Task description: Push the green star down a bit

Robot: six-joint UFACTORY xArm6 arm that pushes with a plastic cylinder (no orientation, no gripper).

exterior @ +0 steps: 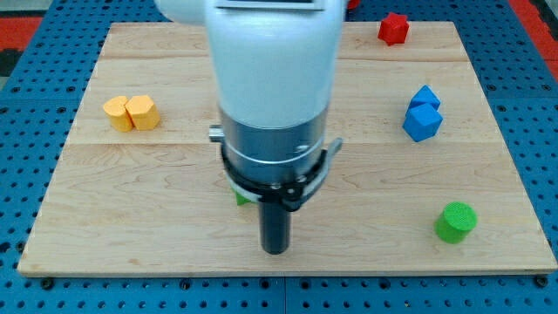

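The green star (241,197) is almost wholly hidden behind my arm; only a small green sliver shows at the left of the rod, near the board's lower middle. My tip (275,250) is at the end of the dark rod, just below and right of that green sliver, close to it. I cannot tell whether the tip touches the star.
Two yellow blocks (132,113) sit together at the view's left. Two blue blocks (423,114) sit at the right. A red block (393,29) is at the top right. A green cylinder (456,221) is at the lower right. The wooden board (131,227) lies on a blue pegboard.
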